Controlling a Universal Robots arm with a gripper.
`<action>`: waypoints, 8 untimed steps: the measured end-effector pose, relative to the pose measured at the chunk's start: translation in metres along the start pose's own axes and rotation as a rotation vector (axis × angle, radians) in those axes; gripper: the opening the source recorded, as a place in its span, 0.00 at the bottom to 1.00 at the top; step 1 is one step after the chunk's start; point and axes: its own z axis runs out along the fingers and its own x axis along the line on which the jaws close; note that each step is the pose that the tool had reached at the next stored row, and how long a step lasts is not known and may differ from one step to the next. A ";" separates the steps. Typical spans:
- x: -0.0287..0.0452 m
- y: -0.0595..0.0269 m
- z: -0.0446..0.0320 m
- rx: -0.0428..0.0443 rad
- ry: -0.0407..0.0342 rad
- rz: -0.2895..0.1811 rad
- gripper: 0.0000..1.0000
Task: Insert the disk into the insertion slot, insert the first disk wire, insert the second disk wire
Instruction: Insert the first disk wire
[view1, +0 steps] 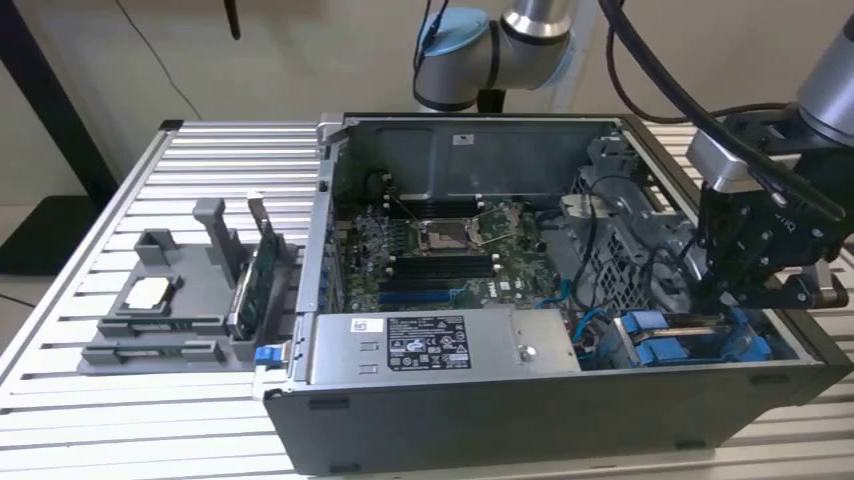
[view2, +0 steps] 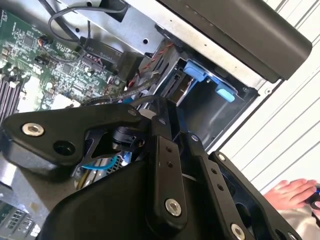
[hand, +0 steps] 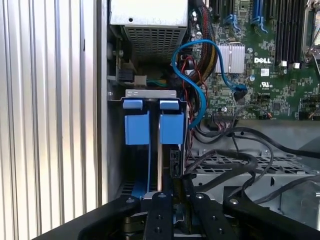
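Disk (hand: 159, 150) seated, jaws seemingly pinching black connector (hand: 175, 161)

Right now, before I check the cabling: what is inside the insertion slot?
Inside the insertion slot sit blue rails with a thin silver edge between them; the gripper covers its near end.

One open dark grey metal computer case (view1: 534, 425) stands on the slatted white desk (view1: 80, 400), holding one green motherboard (view1: 441, 250) and one boxy grey power supply (view1: 441, 345). In the first wrist view, two bright blue plastic blocks (hand: 136, 129) stand just ahead of the jaws, with one thin blue cable (hand: 200, 50) beyond them. One grey plastic parts stand (view1: 160, 300) lies well apart from the jaws.
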 end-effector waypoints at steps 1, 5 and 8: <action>0.0001 -0.0006 0.0005 0.0003 0.0001 0.000 0.19; 0.0002 -0.0046 0.0029 0.0009 -0.0001 -0.001 0.19; 0.0002 -0.0072 0.0043 0.0015 -0.0001 -0.004 0.19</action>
